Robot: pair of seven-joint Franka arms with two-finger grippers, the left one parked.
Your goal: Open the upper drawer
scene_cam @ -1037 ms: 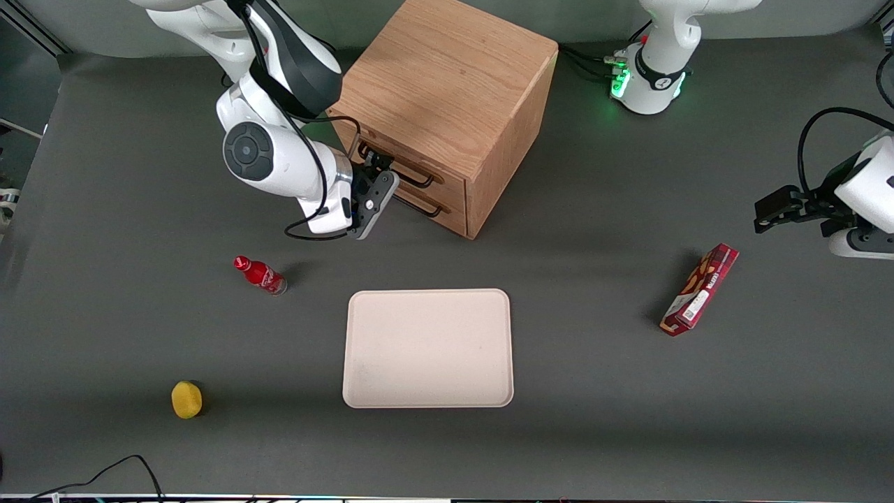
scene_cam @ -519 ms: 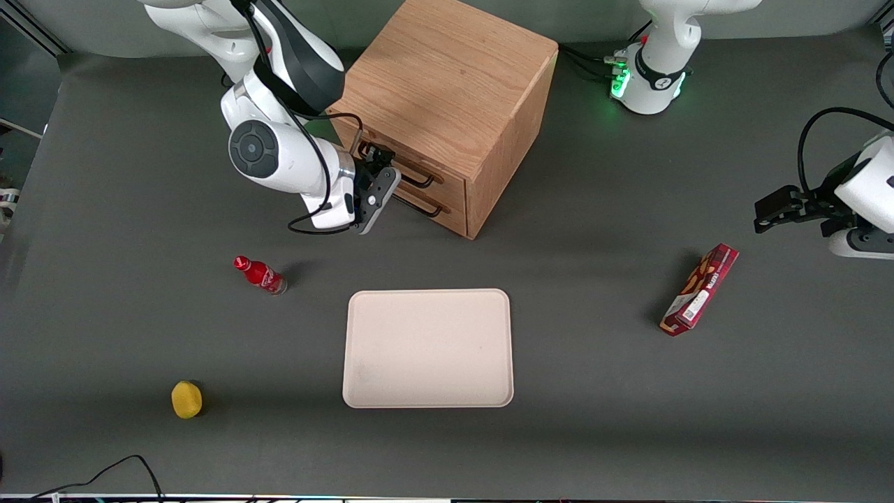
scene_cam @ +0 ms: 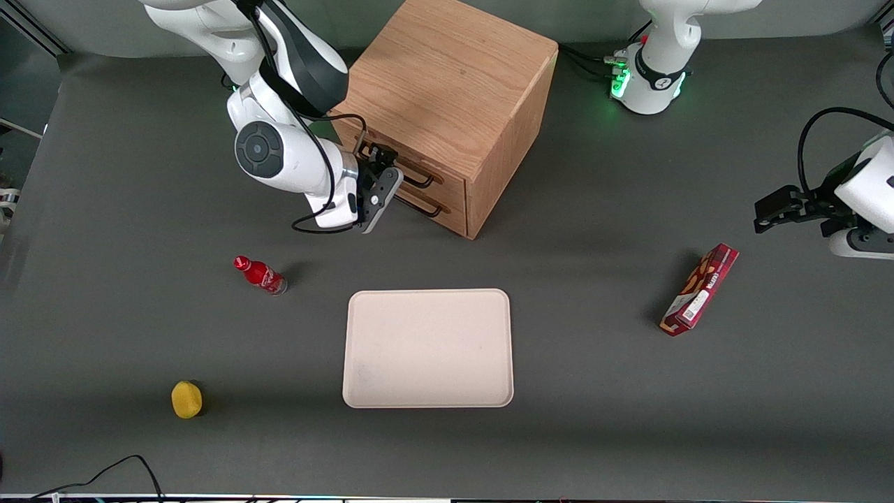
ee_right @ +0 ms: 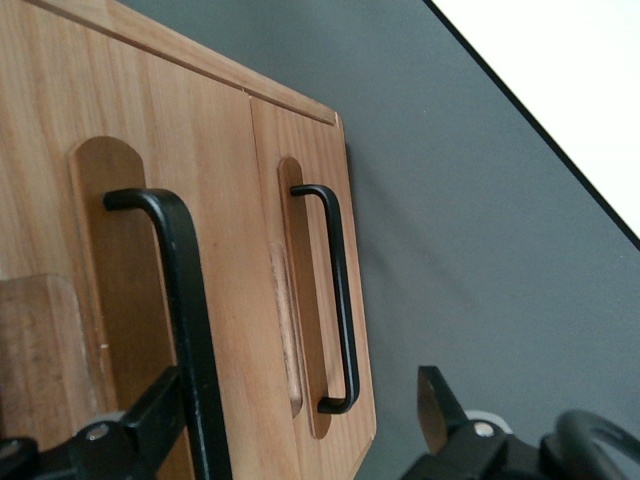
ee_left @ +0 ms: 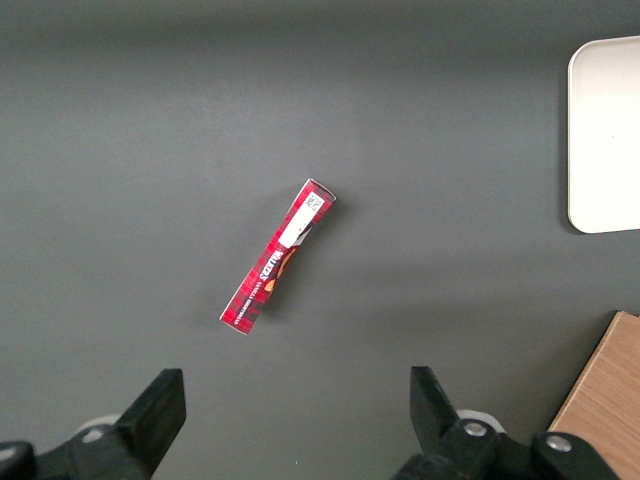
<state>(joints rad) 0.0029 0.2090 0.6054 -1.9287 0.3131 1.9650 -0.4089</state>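
The wooden cabinet [scene_cam: 447, 84] stands at the back of the table. Its upper drawer [scene_cam: 450, 190] looks shut, with its long black bar handle [scene_cam: 418, 181] above the lower drawer's matching handle [scene_cam: 427, 208]. My right gripper [scene_cam: 380, 183] is open, right in front of the drawer fronts. In the right wrist view the gripper [ee_right: 295, 420] straddles both handles. The upper drawer's handle [ee_right: 185, 290] lies close against one finger [ee_right: 150, 420]. The lower drawer's handle [ee_right: 340, 290] sits between the fingers, farther off. Nothing is gripped.
A cream tray [scene_cam: 427, 348] lies nearer the front camera than the cabinet. A small red bottle [scene_cam: 260, 274] and a yellow round object [scene_cam: 186, 399] lie toward the working arm's end. A red snack box [scene_cam: 700, 290] lies toward the parked arm's end.
My right arm has barely moved, keeping the open gripper near the drawer handles. The drawers have not moved.
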